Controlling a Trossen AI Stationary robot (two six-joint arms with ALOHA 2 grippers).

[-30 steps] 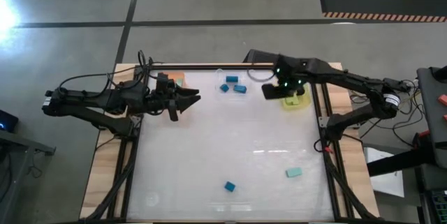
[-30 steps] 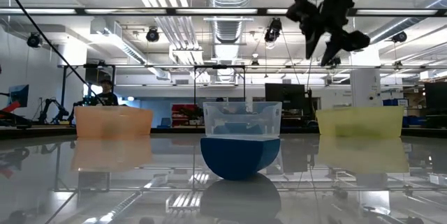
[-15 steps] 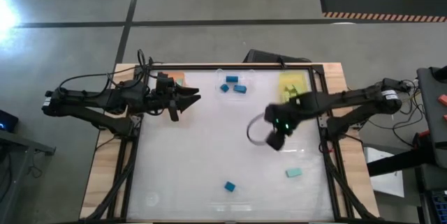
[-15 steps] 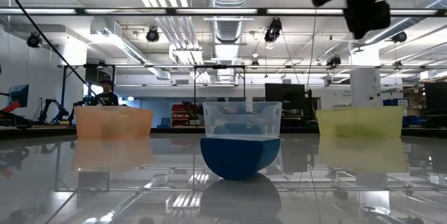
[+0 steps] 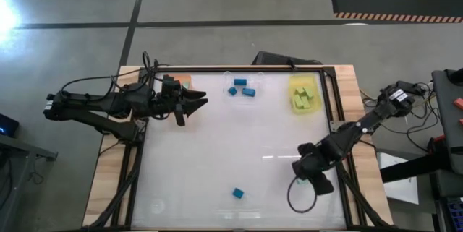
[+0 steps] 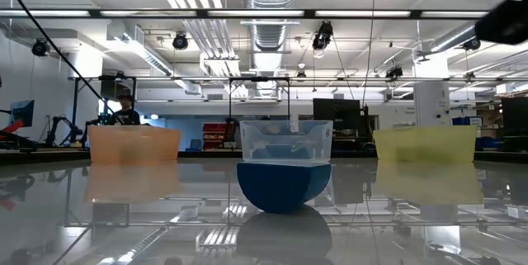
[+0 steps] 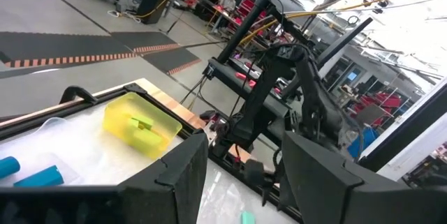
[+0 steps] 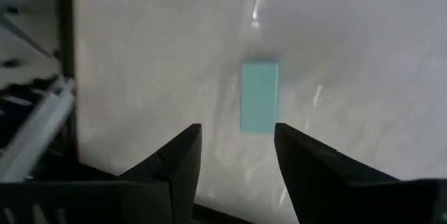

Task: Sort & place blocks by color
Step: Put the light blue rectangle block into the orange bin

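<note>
Pale teal block (image 8: 259, 96) lies flat on surface (image 5: 239, 145), near right corner. Right gripper (image 8: 236, 158) directly above, jaws parted, empty. Descend straight, straddle block's narrow sides, then close. Left gripper (image 5: 195, 102) waits far left, open, empty.

You see a pale teal block (image 8: 259, 96) on the white table (image 5: 217, 152), a darker blue block (image 5: 237, 193) at six o'clock, yellow-green blocks (image 5: 302, 96) in the yellow tray (image 5: 304, 80) at one o'clock, an orange tray (image 6: 133, 144), black arms.
</note>
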